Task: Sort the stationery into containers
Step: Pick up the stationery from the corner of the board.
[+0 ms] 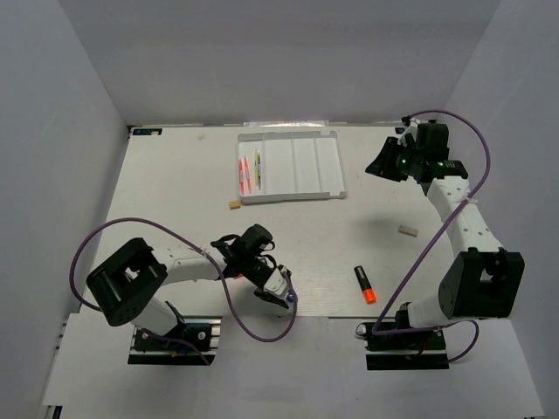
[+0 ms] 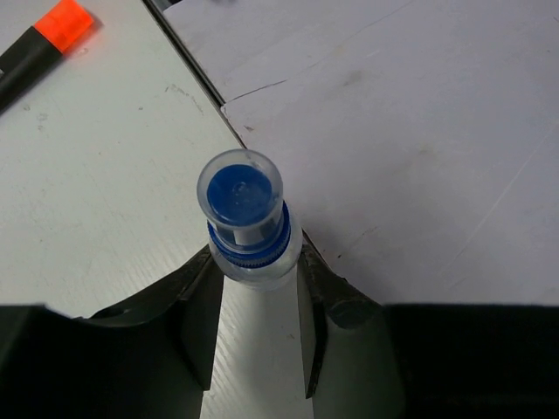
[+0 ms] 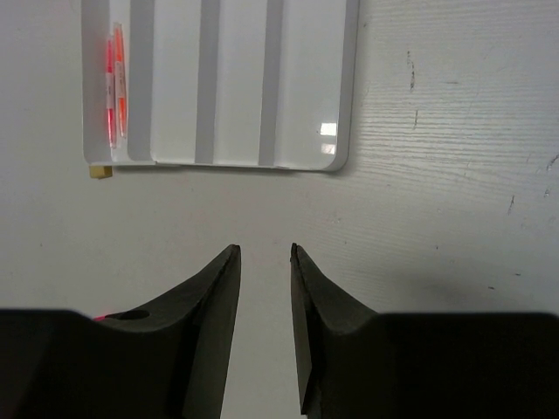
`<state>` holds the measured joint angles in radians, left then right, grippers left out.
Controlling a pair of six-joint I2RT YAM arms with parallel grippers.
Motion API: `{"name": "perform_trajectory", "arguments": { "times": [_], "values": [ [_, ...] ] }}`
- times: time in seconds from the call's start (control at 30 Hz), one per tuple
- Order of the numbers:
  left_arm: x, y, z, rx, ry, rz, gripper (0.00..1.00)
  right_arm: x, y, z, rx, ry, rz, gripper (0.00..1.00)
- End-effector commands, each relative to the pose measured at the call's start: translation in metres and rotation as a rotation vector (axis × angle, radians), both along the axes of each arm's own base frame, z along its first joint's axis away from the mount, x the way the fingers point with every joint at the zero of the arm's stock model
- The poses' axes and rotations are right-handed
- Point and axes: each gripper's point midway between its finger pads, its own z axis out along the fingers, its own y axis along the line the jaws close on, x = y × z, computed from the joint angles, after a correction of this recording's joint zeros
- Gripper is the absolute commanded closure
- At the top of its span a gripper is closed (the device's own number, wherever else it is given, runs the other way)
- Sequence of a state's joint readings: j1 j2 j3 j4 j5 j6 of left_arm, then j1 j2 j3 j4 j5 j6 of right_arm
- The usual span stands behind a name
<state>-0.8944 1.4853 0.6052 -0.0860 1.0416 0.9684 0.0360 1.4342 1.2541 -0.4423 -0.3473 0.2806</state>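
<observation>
Toward the far edge of the table (image 1: 175,192), the white tray (image 1: 336,166) holds only a small share of the stationery. A pink pen (image 3: 109,87) and an orange pen (image 3: 120,83) lie side by side along its leftmost compartment. A thin yellowish pen (image 1: 257,168) lies just beside them, though I cannot tell whether a ridge parts it from them. The other long compartments are bare.

By my reading the job is well short of half done. Outside the tray are a beige eraser (image 1: 234,205) just beside its near-left corner, a second eraser (image 1: 407,230) out by the right arm, and the highlighter (image 1: 365,285) well apart toward the near edge. The bottle (image 2: 249,218) sits at the near edge of the table, where the left pincer (image 2: 258,288) grips it, one dark finger against each side of its clear body. The right pincer (image 3: 265,253) hangs near the tray's right side, its jaws a narrow gap apart with nothing between them.

The tray is smooth, glossy plastic with rounded corners and raised straight ridges, and it catches a small glare. The table is matt white, faintly grained and scuffed. The bottle is round, clear plastic with a ribbed blue collar under a see-through cap. The highlighter is a stubby black barrel with a fluorescent orange end, and the erasers are small, dull blocks
</observation>
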Motion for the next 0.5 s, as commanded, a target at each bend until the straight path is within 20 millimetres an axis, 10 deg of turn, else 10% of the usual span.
{"name": "perform_trajectory", "arguments": {
  "times": [0.0,0.27,0.47],
  "values": [
    [0.001,-0.007,0.017,-0.036,-0.01,-0.017,0.65,-0.001,-0.001,0.015,0.001,-0.061,0.008,0.65],
    [0.058,-0.03,0.097,0.228,0.321,0.429,1.0,-0.008,-0.004,0.014,-0.015,-0.062,0.006,0.65],
    [0.117,-0.031,0.139,0.337,0.624,0.825,1.0,-0.012,-0.004,0.008,-0.014,-0.051,0.014,0.65]
  ]
}}
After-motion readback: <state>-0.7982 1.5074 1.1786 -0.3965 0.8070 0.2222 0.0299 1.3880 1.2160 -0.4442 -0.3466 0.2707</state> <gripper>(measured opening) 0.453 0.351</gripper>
